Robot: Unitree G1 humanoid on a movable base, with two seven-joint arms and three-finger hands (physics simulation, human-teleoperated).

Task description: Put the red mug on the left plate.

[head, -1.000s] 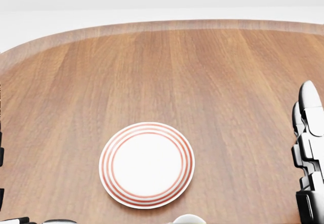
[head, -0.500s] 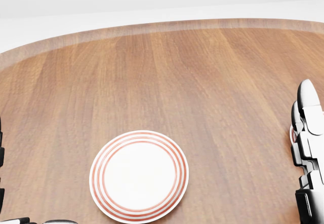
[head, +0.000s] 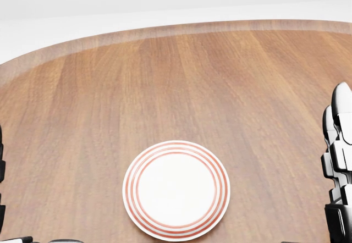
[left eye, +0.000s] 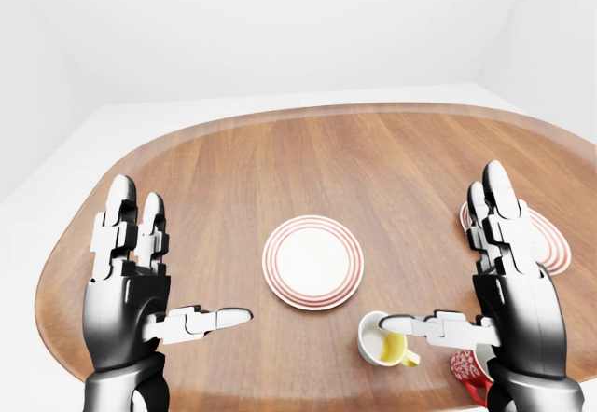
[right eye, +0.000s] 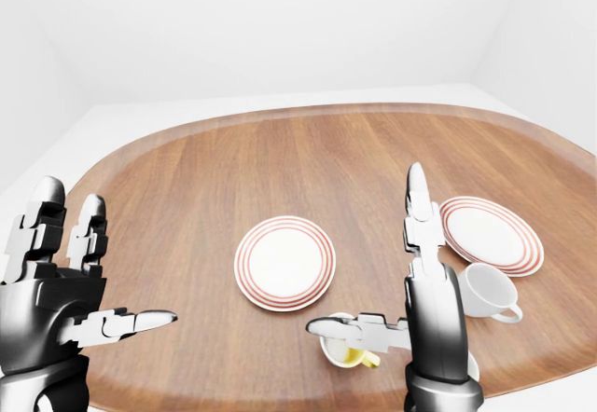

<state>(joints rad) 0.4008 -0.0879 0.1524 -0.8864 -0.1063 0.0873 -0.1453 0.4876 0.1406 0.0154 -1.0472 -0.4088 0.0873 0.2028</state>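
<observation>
The red mug (left eye: 466, 375) shows only as a patterned red patch at the bottom right of the left-eye view, low behind my right hand (left eye: 438, 249). That hand stands upright and open, with its thumb pointing left over a white mug. The left plate (left eye: 312, 261), white with red rings, lies bare in the middle of the wooden table (left eye: 280, 160). It also shows in the head view as the plate (head: 176, 189). My left hand (left eye: 177, 255) is raised at the left, open and holding nothing.
A white mug with a yellow inside (left eye: 382, 339) stands just right of and below the left plate. A second ringed plate (right eye: 492, 233) lies at the right, with a plain white mug (right eye: 485, 291) below it. The table's rounded edge runs close under both hands.
The whole head view has shifted: the plate now sits further right than half a second ago, so the camera has moved. My right hand shows further right and slightly higher at the view's edge.
</observation>
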